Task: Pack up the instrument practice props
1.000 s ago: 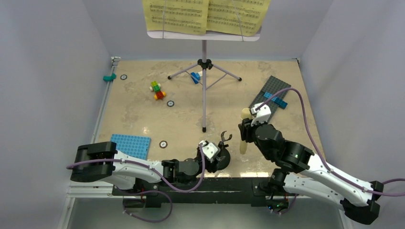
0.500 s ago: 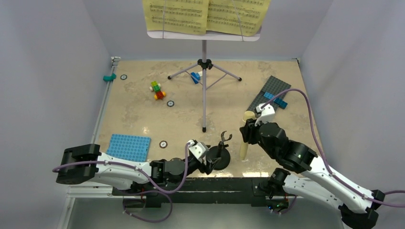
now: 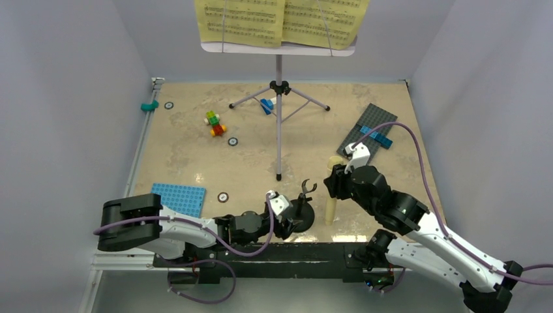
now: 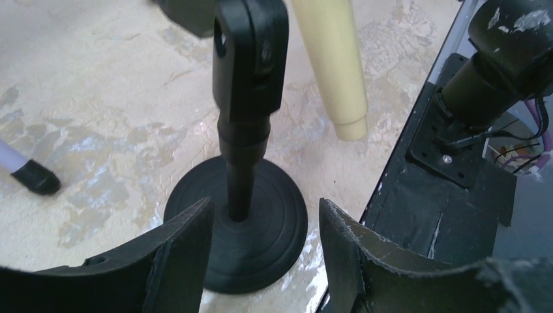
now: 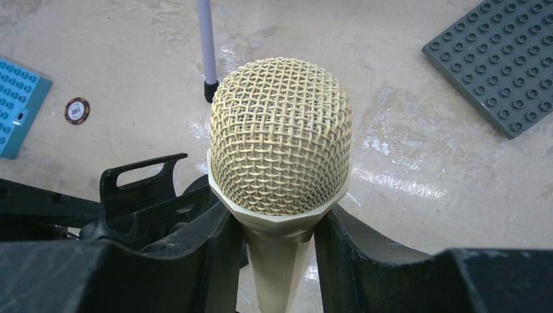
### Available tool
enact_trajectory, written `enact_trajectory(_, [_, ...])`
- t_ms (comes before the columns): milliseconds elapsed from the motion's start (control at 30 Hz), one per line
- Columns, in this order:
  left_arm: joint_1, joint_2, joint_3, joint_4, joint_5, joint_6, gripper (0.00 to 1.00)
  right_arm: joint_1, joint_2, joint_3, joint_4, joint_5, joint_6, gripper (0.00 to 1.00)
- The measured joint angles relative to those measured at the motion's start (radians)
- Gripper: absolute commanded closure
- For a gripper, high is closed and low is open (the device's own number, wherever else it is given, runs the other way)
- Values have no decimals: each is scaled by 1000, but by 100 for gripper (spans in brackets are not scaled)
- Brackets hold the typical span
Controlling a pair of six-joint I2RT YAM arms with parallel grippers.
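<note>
- Nearest us, the left wrist view shows what the top view hides. The left gripper point(image 4: 265, 210) stands wide, its fingers point(image 4: 182, 254) flanking the round base of the mic stand point(image 4: 251, 222). A sliver of table point(image 4: 98, 78) shows between the base and one finger.
- That view also catches the lower end of the mic point(image 4: 332, 65) just beyond the mic stand. We cannot tell whether it touches the table.
- The right wrist view shows the right gripper point(image 5: 277, 225) clamped on the upright mic just under its mesh head. From above, the wrist hides that grip.
- Only the top view takes in everything. We count one mic, one mic stand, one music stand point(image 3: 278, 124) and two pages point(image 3: 282, 19).
- Further out we count a blue baseplate point(image 3: 178, 199) near left, a grey baseplate point(image 3: 370, 122) far right, and three discs point(image 3: 223, 195).
- Bricks point(image 3: 214, 124) sit clustered left of the music stand, and one blue brick lies between its legs.
- Farthest off, the two pages rest side by side on the music stand's desk.
</note>
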Motion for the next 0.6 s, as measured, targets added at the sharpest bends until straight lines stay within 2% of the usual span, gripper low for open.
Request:
enact_trajectory(133, [30, 60, 49, 42, 39, 5, 43, -6, -2, 0, 0, -10, 0, 100])
enact_trajectory(333, [66, 111, 85, 72, 65, 9, 55, -9, -15, 0, -3, -15, 0, 100])
enact_trajectory(400, [72, 130, 97, 72, 71, 9, 65, -9, -23, -1, -4, -15, 0, 100])
enact_trajectory(567, [80, 168, 126, 70, 72, 27, 97, -10, -35, -1, -19, -16, -1, 100])
enact_trajectory(600, [82, 174, 132, 70, 73, 29, 100, -10, -36, -1, -24, -16, -1, 100])
